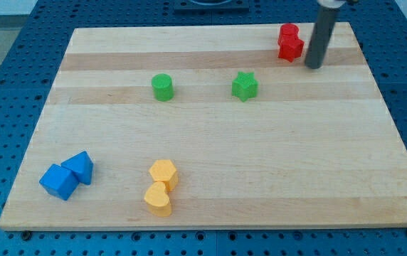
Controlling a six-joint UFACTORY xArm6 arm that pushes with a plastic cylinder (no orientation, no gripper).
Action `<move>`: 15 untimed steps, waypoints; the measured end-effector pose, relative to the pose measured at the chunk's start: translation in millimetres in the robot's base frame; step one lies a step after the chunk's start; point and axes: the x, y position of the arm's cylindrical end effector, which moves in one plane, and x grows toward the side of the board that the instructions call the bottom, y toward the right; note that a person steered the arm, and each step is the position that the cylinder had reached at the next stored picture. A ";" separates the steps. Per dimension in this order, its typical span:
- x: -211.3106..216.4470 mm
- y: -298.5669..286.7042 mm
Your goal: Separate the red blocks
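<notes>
Two red blocks sit touching near the table's top right corner: upper red block [288, 32] and lower red star block [292, 48], packed so tight they read as one lump, exact shapes hard to make out. We have no pincer on this rig, just a rod, so nothing to spread or pinch; our tip [313, 67] is moving on the wooden table [210, 142] just beside the pair, on their right-edge side and a bit nearer the bottom edge. Our guess: it's moving there bc a push from that side could slide one red away from the other, w/ lots of bare board toward the left edge. Task looks not yet done, since the reds touch.

Other stuff is well apart from the action: green cylinder [162, 87] and green star [245, 86] around the upper middle, blue cube [58, 181] touching blue wedge-like block [80, 166] by the bottom left corner, yellow block [164, 173] touching yellow heart-like block [158, 198] near the bottom edge. Risk imo: a push square-on may shove both reds together instead of splitting them.
</notes>
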 end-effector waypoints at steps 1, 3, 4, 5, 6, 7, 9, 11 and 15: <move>-36.0 15.2; -49.2 -45.2; -36.5 -84.2; -29.0 -71.8; -30.7 -24.0; -59.5 -14.4; -88.0 -105.3; -82.0 -204.8; -74.6 -294.8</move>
